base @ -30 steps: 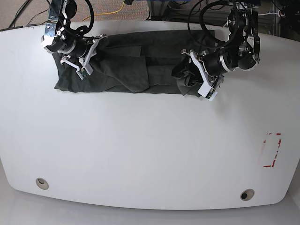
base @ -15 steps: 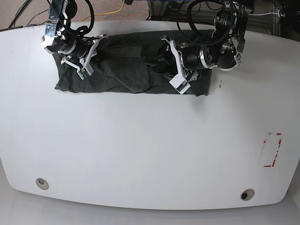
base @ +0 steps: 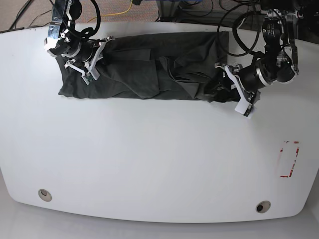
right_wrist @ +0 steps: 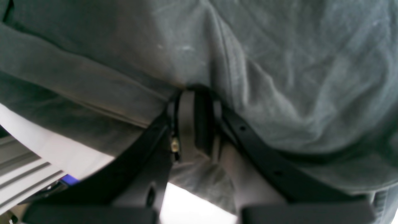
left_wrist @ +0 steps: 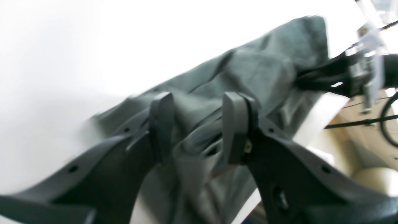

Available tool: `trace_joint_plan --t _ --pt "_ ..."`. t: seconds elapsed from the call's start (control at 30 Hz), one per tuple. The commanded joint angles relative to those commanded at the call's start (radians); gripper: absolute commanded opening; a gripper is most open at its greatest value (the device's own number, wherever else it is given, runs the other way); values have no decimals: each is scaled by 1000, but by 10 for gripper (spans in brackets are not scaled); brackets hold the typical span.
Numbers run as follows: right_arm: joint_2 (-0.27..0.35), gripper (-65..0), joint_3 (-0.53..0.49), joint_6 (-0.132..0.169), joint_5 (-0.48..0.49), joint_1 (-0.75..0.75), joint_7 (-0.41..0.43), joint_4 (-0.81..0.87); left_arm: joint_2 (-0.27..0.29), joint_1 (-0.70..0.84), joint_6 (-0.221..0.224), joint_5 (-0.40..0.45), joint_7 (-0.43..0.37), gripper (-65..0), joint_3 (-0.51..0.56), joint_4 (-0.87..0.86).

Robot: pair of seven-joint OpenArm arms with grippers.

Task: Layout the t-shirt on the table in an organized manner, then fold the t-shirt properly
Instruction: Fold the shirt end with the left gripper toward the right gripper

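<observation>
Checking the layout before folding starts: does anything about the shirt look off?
Yes. The t-shirt lies bunched and creased in a strip along the table's far edge, not spread flat. The right gripper pinches one end; the left gripper straddles a fold, open.

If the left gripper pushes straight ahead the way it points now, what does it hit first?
Most likely the t-shirt. In the left wrist view the left gripper stands open with bunched grey cloth between and just beyond its fingers, so fabric comes first, then the table under it. Depth is blurred.
</observation>
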Motion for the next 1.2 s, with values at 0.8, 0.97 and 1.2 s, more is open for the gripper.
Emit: trace_joint_plan --t 0.8,0.97,1.2 --pt "-2 -585 0 0 0 0 0 0 78 48 -3 345 2 -413 382 2" --pt "-2 -585 0 0 0 0 0 0 49 5 -5 341 2 -413 549 6" --pt "-2 -585 2 0 0 0 0 0 48 -55 -5 341 2 -413 657 32"
